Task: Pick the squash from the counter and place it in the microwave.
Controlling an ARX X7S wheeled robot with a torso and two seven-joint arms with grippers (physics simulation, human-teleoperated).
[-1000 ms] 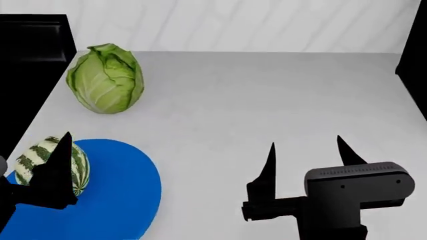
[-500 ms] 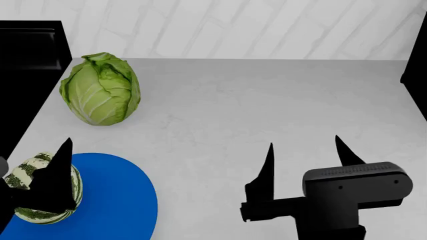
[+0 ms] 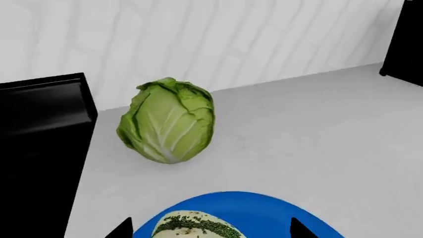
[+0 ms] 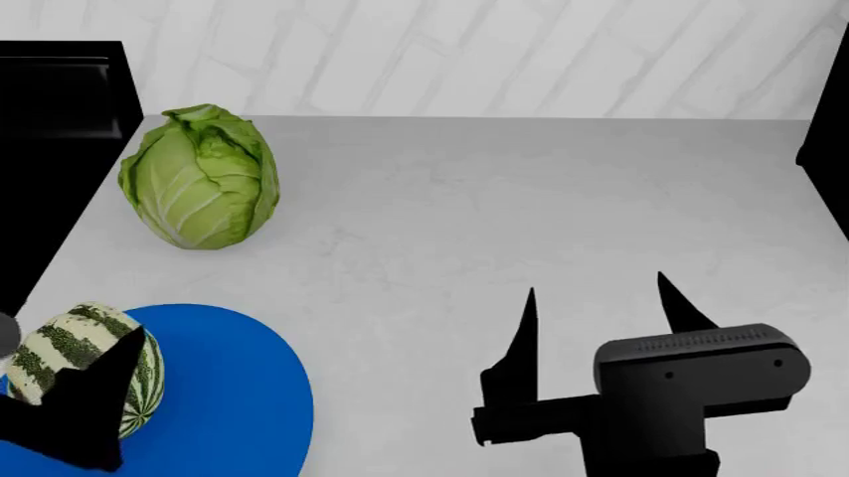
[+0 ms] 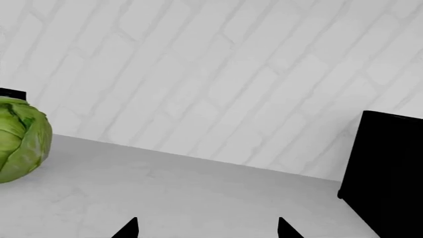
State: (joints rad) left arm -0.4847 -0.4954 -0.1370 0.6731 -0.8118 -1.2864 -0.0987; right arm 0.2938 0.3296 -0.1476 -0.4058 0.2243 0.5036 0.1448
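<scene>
Striped green and cream, the squash sits on the blue plate at the counter's near left corner. Your left gripper straddles it, fingers spread wide. Your right gripper hovers open, empty. Farther back stands the cabbage.
</scene>
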